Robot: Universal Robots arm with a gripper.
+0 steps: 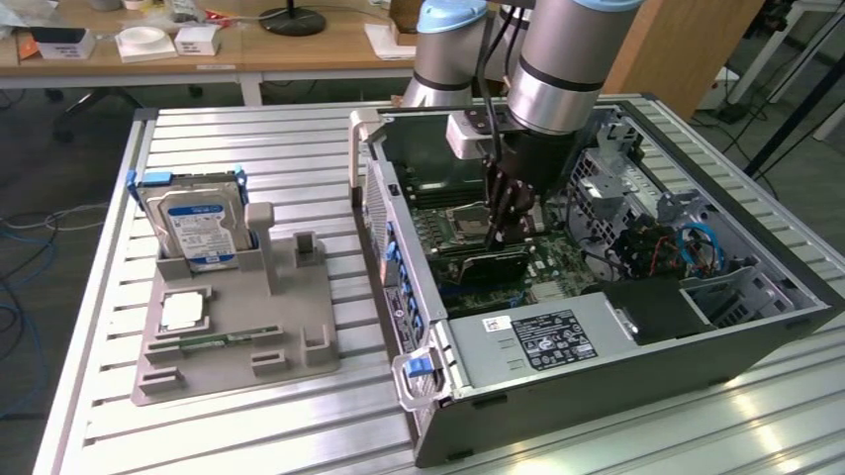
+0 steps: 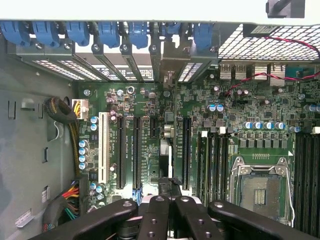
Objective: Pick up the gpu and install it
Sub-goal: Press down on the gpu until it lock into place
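The gpu (image 1: 492, 263) stands on edge among the motherboard's expansion slots inside the open computer case (image 1: 739, 341), directly under my gripper (image 1: 506, 237). In the wrist view the gpu (image 2: 169, 150) is edge-on, a thin strip between two black slots, with its metal bracket (image 2: 169, 60) at the case's rear slot openings. My gripper (image 2: 168, 200) is shut, with the fingertips (image 2: 155, 202) pressed together at the card's upper edge. The card's edge is not pinched between them.
A grey holder (image 1: 232, 327) on the slatted table (image 1: 264, 148) carries a blue-labelled hard drive (image 1: 198, 226), a square processor (image 1: 182, 312) and a memory stick (image 1: 218, 339). Cables, drive cages and the power supply (image 1: 548, 336) crowd the case around the arm.
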